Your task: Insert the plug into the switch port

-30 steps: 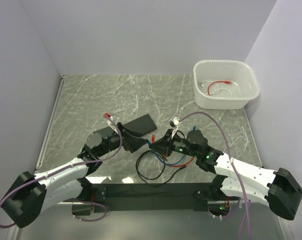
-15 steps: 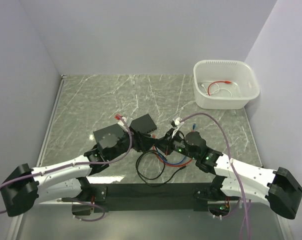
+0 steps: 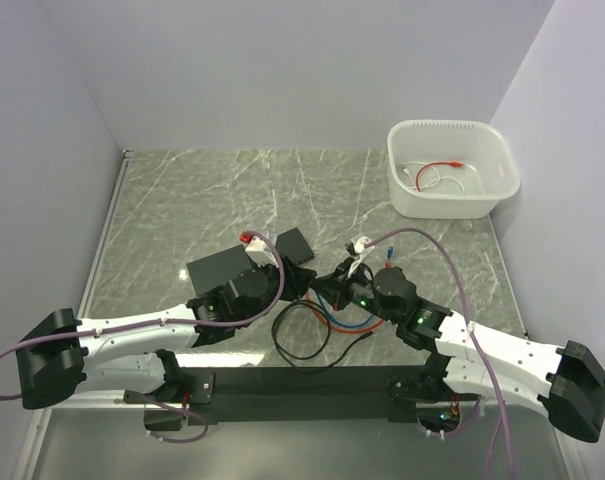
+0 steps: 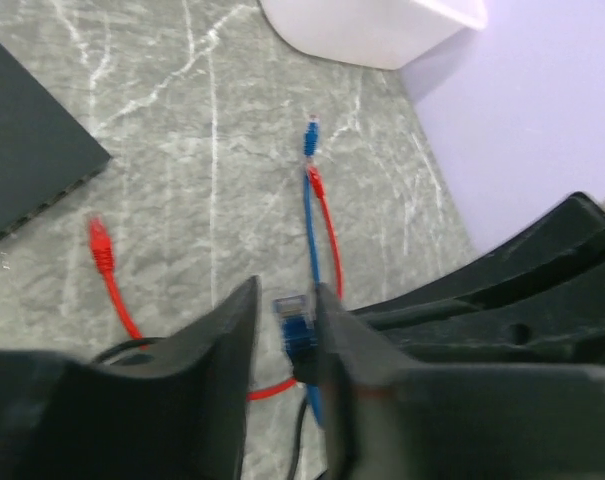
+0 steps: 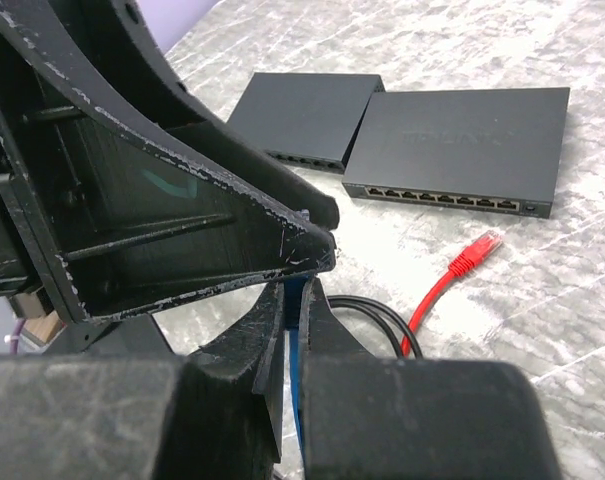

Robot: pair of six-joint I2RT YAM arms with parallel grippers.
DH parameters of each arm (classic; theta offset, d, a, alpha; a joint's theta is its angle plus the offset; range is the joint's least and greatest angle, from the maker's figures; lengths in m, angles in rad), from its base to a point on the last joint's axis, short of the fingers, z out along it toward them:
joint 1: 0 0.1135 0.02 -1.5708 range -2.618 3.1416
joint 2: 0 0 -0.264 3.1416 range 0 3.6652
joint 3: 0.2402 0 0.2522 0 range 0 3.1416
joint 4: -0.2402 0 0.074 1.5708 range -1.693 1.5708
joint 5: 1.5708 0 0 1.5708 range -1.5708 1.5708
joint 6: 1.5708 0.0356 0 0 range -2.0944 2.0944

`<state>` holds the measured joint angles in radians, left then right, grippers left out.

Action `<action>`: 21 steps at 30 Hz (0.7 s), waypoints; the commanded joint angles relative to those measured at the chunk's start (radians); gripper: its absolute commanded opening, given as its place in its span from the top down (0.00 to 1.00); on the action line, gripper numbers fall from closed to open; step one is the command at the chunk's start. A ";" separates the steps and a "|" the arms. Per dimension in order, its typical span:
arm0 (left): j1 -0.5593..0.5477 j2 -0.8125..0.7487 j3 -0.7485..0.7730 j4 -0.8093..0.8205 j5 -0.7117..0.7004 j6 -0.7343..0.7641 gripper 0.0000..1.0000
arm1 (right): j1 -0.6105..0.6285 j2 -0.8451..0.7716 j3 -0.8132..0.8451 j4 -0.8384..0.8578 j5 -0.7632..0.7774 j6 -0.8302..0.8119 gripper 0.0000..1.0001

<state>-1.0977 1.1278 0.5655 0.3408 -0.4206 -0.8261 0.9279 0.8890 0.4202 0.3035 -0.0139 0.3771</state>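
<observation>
A blue plug (image 4: 296, 322) on a blue cable (image 5: 295, 335) stands upright between the fingers of my left gripper (image 4: 289, 292). It touches the right finger and a narrow gap shows on its left side. My right gripper (image 5: 295, 300) is shut on the blue cable just below the plug. The two grippers meet at mid-table, left gripper (image 3: 300, 283) against right gripper (image 3: 319, 288). Two black switches lie side by side: the larger switch (image 5: 462, 140) and the smaller switch (image 5: 307, 115), both showing port rows toward the right wrist camera.
A red plug (image 5: 477, 250) and a black cable loop (image 3: 302, 340) lie near the grippers. Another blue plug (image 4: 310, 135) and red plug (image 4: 315, 182) lie farther out. A white bin (image 3: 452, 165) with cables stands at the back right.
My left arm has swung right to the right gripper, and its jaws have narrowed around the blue plug. The right gripper has kept its grip and barely moved.
</observation>
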 commanded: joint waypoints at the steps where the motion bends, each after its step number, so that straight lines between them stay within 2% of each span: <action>1: -0.017 0.001 0.036 -0.042 -0.086 -0.033 0.70 | 0.008 -0.022 0.019 0.019 0.051 0.002 1.00; 3: -0.024 0.001 0.039 -0.040 -0.086 -0.039 0.76 | 0.009 -0.025 0.015 0.020 0.052 0.009 1.00; 7: -0.031 0.009 0.045 -0.029 -0.069 -0.035 0.99 | 0.012 -0.030 0.015 0.020 0.048 0.023 1.00; 8: -0.033 0.007 0.043 -0.020 -0.066 -0.031 0.99 | 0.014 -0.036 0.018 0.014 0.055 0.026 1.00; 9: -0.033 0.000 0.034 -0.019 -0.063 -0.028 0.99 | 0.012 -0.039 0.031 0.002 0.066 0.032 0.93; 10: -0.034 -0.025 0.030 -0.028 -0.082 -0.033 0.99 | 0.012 -0.045 0.040 -0.036 0.087 0.046 0.68; 12: -0.033 -0.074 -0.004 -0.033 -0.086 -0.015 0.99 | 0.014 -0.084 0.055 -0.067 0.091 0.059 0.47; 13: -0.033 -0.141 -0.018 -0.026 -0.078 0.005 0.99 | 0.014 -0.134 0.051 -0.076 0.072 0.071 0.20; 18: -0.025 -0.402 -0.125 0.044 0.005 0.169 0.99 | 0.003 -0.269 0.012 -0.049 -0.015 0.132 0.18; 21: -0.008 -0.552 -0.176 0.093 0.138 0.222 0.99 | -0.009 -0.265 0.032 0.003 -0.191 0.158 0.21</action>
<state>-1.1179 0.6647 0.4282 0.3420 -0.4068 -0.7086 0.9310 0.6258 0.4236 0.2432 -0.0544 0.4946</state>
